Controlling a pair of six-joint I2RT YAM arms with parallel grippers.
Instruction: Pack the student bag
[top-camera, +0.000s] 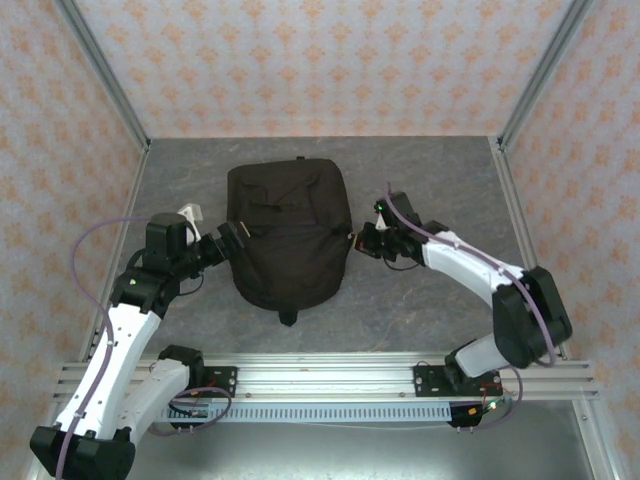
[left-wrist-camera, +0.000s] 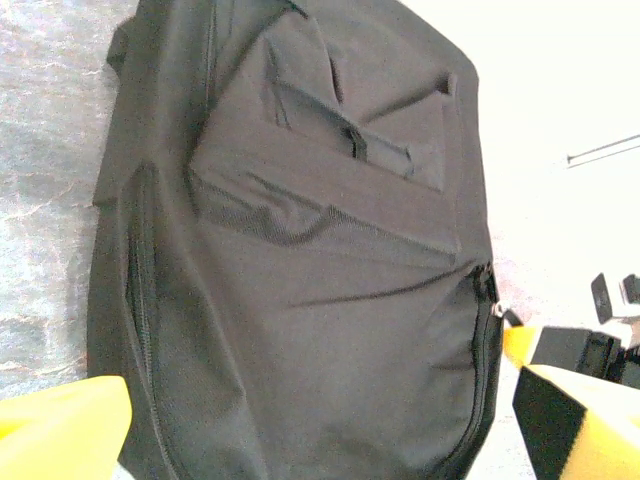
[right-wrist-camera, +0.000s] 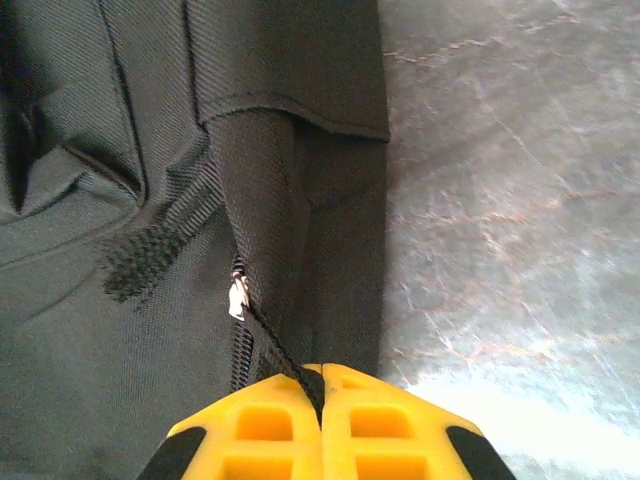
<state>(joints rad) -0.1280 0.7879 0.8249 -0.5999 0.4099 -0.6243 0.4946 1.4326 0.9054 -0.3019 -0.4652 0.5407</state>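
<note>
A: Student bag (top-camera: 288, 235) lies at centre of desk (top-camera: 430, 300). Status?
B: Right gripper (right-wrist-camera: 322, 378) clenched on zip cord (right-wrist-camera: 272, 342); left gripper (top-camera: 230, 240) released beside bag. Advice: pull steadily along zip, w/ left bracing fabric.

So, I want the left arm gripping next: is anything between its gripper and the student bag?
Nothing visible. The left gripper stands open beside the student bag, bare fabric straight ahead. The right gripper is shut on the zipper cord.
</note>
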